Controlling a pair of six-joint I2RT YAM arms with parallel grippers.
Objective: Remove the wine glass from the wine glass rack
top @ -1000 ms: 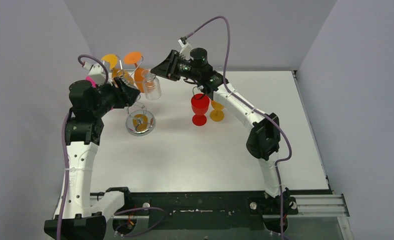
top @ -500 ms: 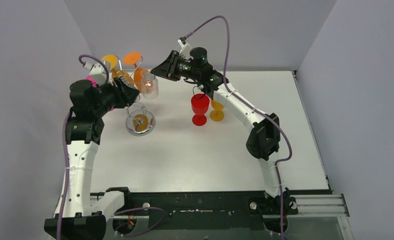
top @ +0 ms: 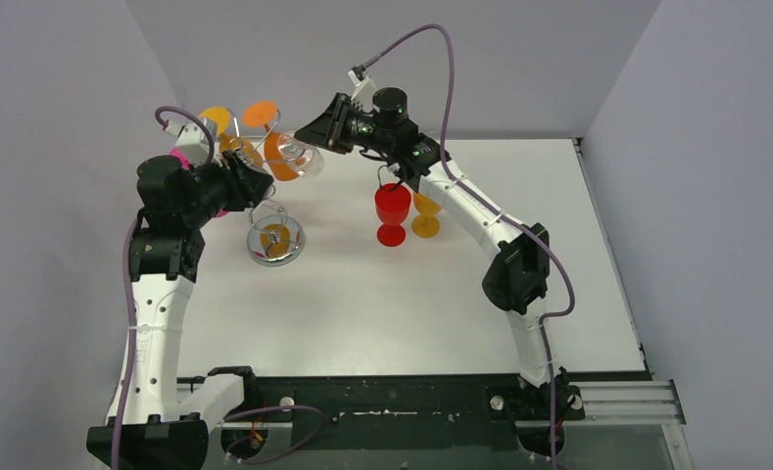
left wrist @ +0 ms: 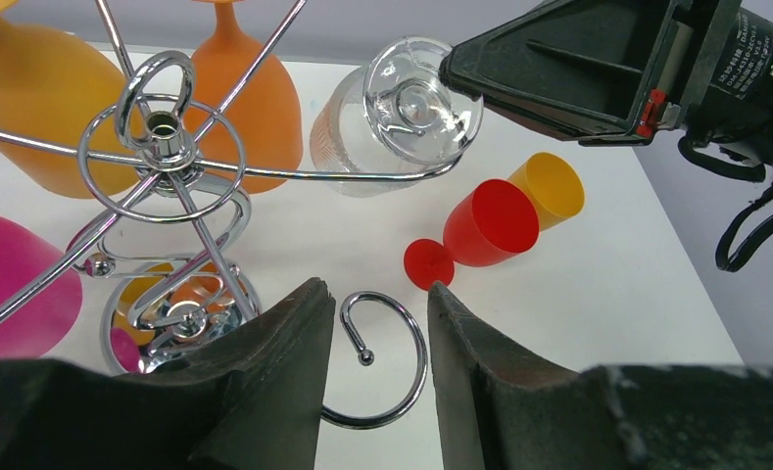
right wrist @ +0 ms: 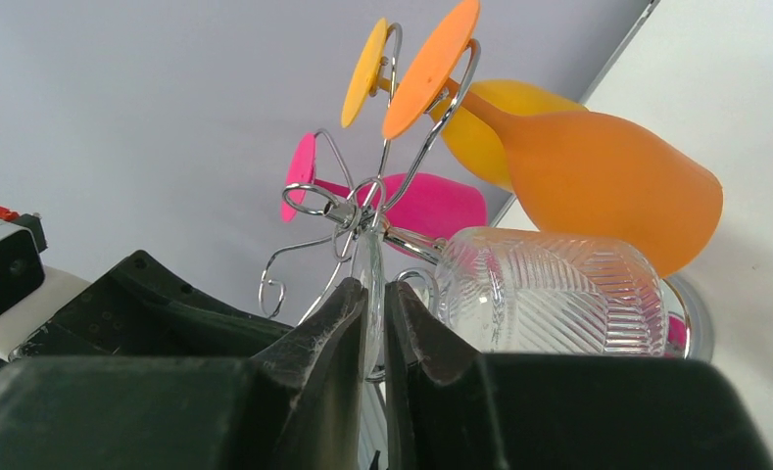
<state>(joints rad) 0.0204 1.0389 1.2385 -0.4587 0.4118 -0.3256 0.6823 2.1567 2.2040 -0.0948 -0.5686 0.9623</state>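
The clear wine glass (top: 300, 157) still hangs bowl-down under the wire arm of the wine glass rack (top: 275, 242). A second ago it hung nearly upright; now it is tilted, its bowl raised a little. The right gripper (top: 304, 132), closed on the glass's foot, has shifted slightly up

We log a white surface (top: 382, 294) with three items standing directly on it. The wine glass rack (top: 275, 241) rests on its round, shiny base toward the far left. A red goblet (top: 392, 213) stands upright near the far middle. A yellow goblet (top: 425, 227) stands just beside it on the right, and we cannot tell whether the two touch.
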